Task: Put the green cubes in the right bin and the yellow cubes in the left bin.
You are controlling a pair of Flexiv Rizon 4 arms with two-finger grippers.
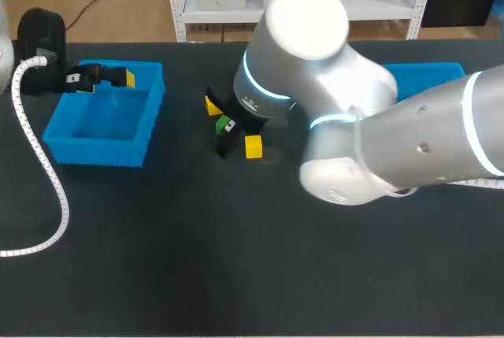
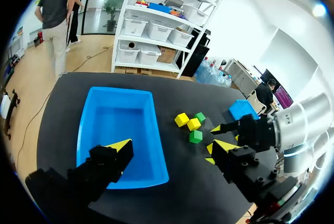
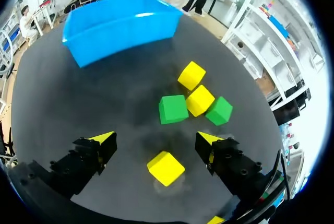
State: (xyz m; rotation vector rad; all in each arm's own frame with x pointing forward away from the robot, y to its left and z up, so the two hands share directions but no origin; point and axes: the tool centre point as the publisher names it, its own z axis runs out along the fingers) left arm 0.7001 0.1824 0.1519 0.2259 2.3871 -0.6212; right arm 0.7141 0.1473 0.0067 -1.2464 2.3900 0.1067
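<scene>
Your right gripper (image 3: 156,141), fingers apart, straddles a yellow cube (image 3: 165,168); four more cubes (image 3: 173,109) wait at its twelve o'clock. Your left gripper (image 2: 172,146) gapes over the empty left bin (image 2: 88,125): nothing visibly sorted.

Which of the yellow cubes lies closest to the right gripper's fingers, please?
The lone yellow cube between the open fingers of the right gripper; two others sit farther ahead, clustered with the green cubes.
</scene>
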